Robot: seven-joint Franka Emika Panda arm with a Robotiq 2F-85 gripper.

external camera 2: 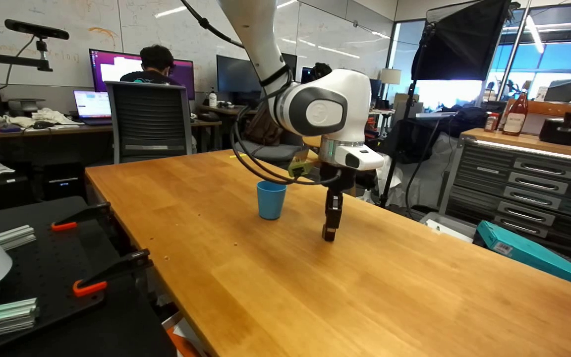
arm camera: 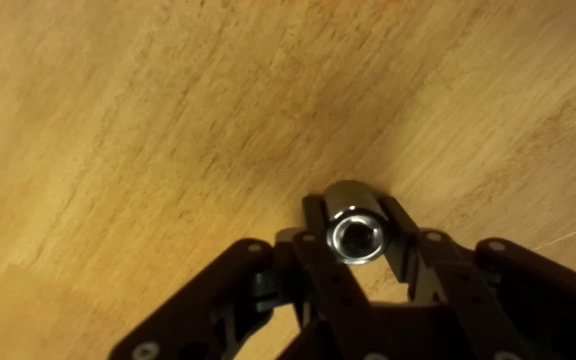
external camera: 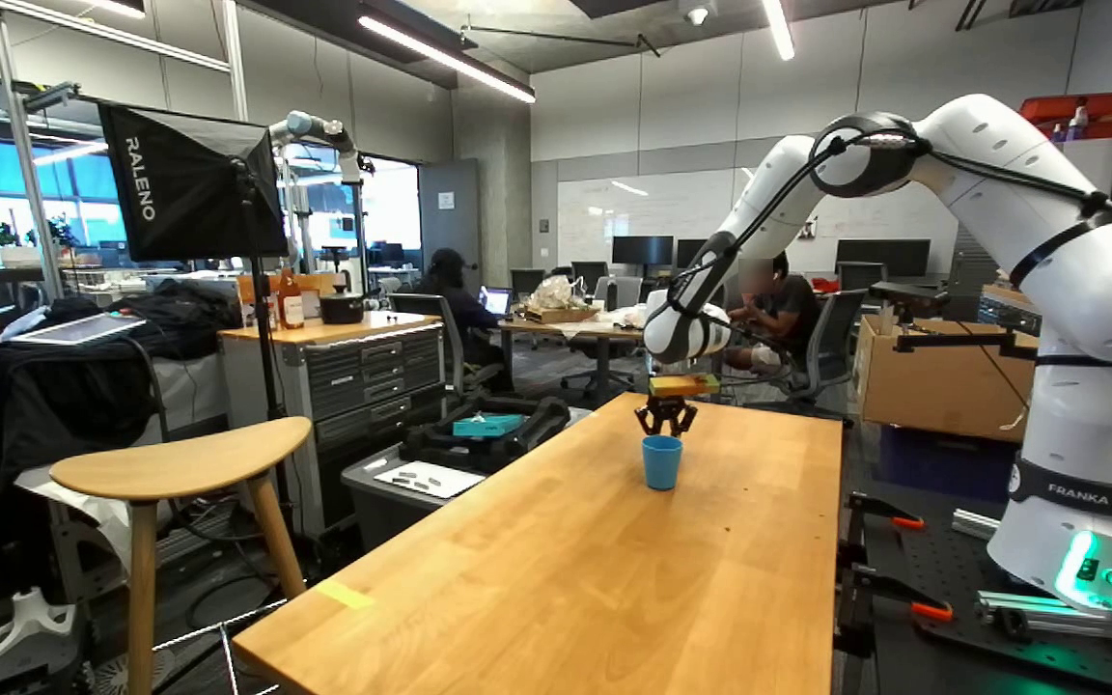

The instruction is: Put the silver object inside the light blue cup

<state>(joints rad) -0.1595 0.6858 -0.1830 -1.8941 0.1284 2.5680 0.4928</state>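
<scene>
Wooden table [external camera: 556,589] in an exterior view, light blue cup [external camera: 661,465] standing upright on it. In an exterior view, gripper [external camera 2: 329,235] pointing down, low, near that cup. Wrist view: fingers [arm camera: 314,212] clamped on the silver object [arm camera: 353,212], both sides!

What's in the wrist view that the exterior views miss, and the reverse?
Wrist view only: the silver object with its round, hollow end, apparently clamped in the gripper. I can't make it out in the exterior views.

Exterior views only: the cup, upright and apart from the gripper, plus the arm and the cabinet.

Both: the gripper and the bare wood of the table.
</scene>
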